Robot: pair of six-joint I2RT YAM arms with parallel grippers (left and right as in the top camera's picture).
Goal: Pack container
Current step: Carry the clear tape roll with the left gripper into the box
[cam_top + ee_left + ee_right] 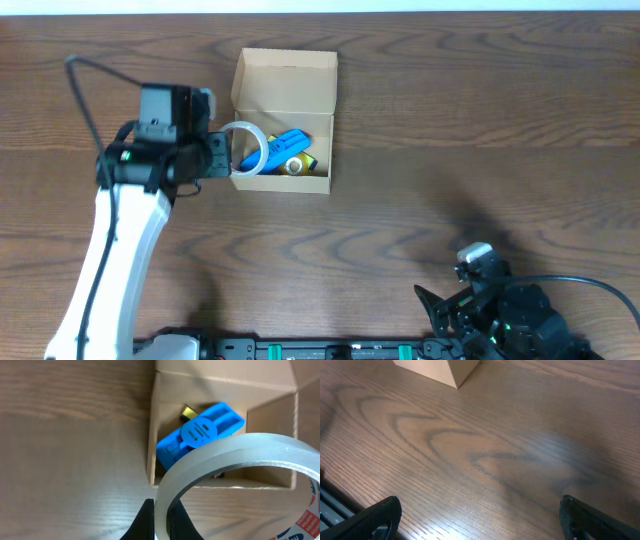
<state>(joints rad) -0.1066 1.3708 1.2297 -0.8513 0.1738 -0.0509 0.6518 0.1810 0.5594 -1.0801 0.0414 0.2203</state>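
Surface: dark brown wood-grain bench (450, 150), bare over most of its right half, with glare at the near edge in the right wrist view. A pale strip (320, 5) runs along the far edge in the overhead view; you see nothing more of the room. The container (285, 186) sits left of centre toward the far side. It is open, with its flap lid standing up on the far side. Inside it lies a blue packet (202, 435) with a round blue label, set diagonally, and a small yellow piece (297, 166) sits by the near wall on the packet's right. The left fingers (150, 520) are pinching the wall of a clear tape roll (225, 455). The roll hangs across the container's left wall by the near-left corner, partly over the inside. You cannot tell whether it touches the cardboard. Red and white print shows on the roll's inner core at the lower right of the left wrist view. From that camera the roll blocks part of the near wall and the packet's near end. A black cable (85, 95) loops over the left arm on the far left. The right fingers (375, 517) are spread wide over bare bench at the near right, well apart from the container and holding nothing. Only one corner of the container shows at the top of their view.
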